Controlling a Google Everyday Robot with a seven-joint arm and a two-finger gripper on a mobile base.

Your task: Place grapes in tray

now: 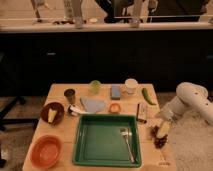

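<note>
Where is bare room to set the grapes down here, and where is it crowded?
The tray floor is bare left of the fork. The grapes lie on the table edge right of the tray, with the gripper just above them. Crowded: the table behind the tray, from the cloth to the pepper.
</note>
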